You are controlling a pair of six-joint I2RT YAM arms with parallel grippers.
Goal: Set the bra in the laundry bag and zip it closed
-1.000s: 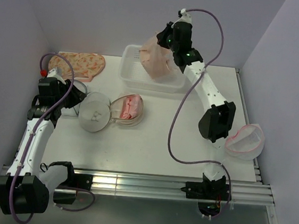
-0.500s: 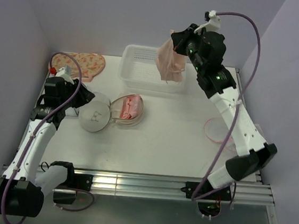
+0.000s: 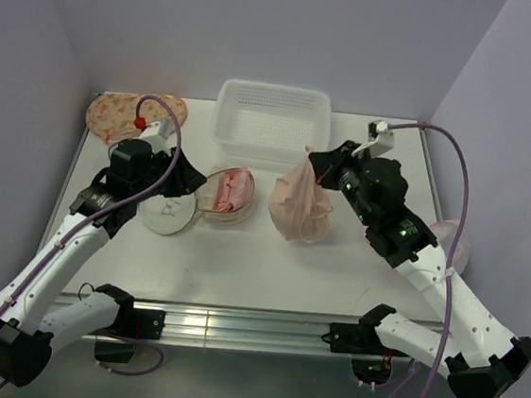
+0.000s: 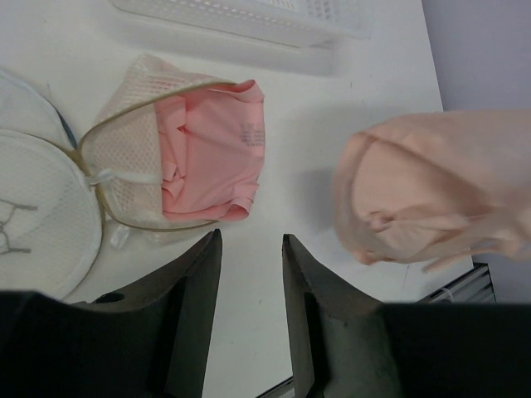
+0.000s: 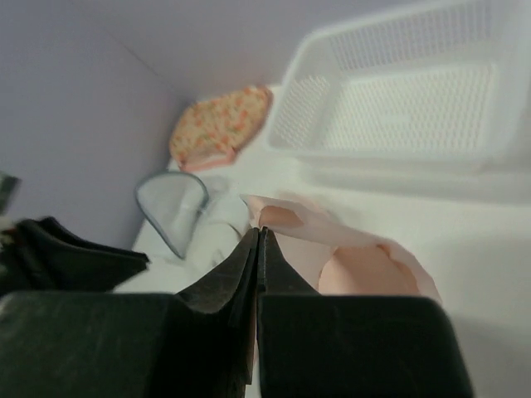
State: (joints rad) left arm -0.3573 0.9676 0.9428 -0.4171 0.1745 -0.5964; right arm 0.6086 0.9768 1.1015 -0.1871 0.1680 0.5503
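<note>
Right end effector (image 3: 322, 165) pinches the bra (image 3: 298, 204) at the top of the cloth. In the wrist view we see its two fingers pressed together with peach fabric caught between them. The bra hangs as a bunched peach bundle over the middle of the table (image 3: 268, 266), just in front of the white basket (image 3: 277, 90) at the far edge. We cannot tell whether its lowest fold touches the table.

Left end effector (image 3: 191, 180) is spread and holds nothing. It hovers left of centre, high over the laundry bag (image 3: 167, 212), whose white face with the line drawing points up. Touching that face on its right lies an open mesh shell (image 4: 124, 133) with a tan rim and pink cloth (image 4: 211, 153) inside. We judge it to be the other half of the same bag, but cannot be sure.

Step in hand, as we read it: putting the bra down on the table beside the bag. It is not yet in, and the zip is not closed.

The next move calls for letting go of the bundle so that it lies on the table beside the open shell. The pink cloth leaves little room, so the left arm may need to steady the rim. Closing the halves and zipping come after.
</note>
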